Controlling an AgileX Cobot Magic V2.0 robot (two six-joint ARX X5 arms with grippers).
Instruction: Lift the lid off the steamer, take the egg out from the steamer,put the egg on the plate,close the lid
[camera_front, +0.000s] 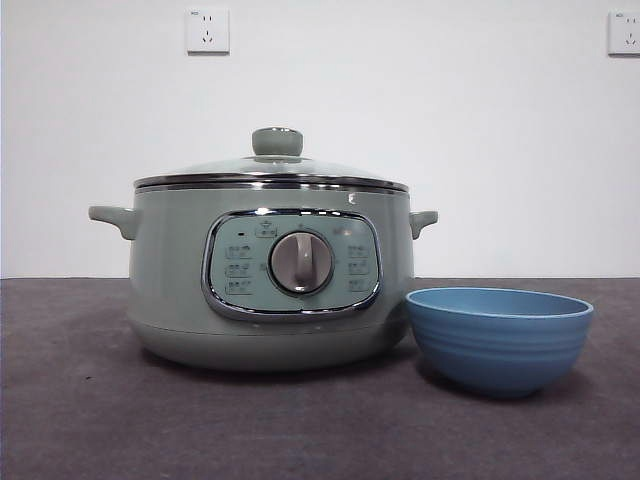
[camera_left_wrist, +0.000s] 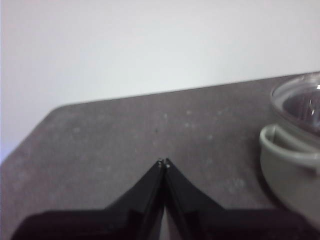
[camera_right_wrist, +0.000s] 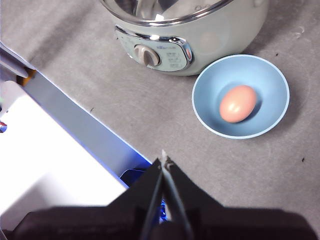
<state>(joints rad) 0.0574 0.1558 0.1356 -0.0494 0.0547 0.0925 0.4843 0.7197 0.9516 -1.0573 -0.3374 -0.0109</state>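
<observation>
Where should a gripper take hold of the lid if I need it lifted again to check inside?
Grip the lid by its sage-green knob, coming straight down from above. The knob stands upright at the centre, narrow enough for two jaws, while the glass dome is wide, smooth and sits flush on the steamer.

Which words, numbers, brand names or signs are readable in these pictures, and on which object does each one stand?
No text can be read in any of the three views.
Control panel on the steamer: small marks around the dial, too small and blurred to read.
Wall sockets: a tiny mark at the upper corner, unreadable.
Lid: no text visible.
Plate and egg: no text visible.
</observation>
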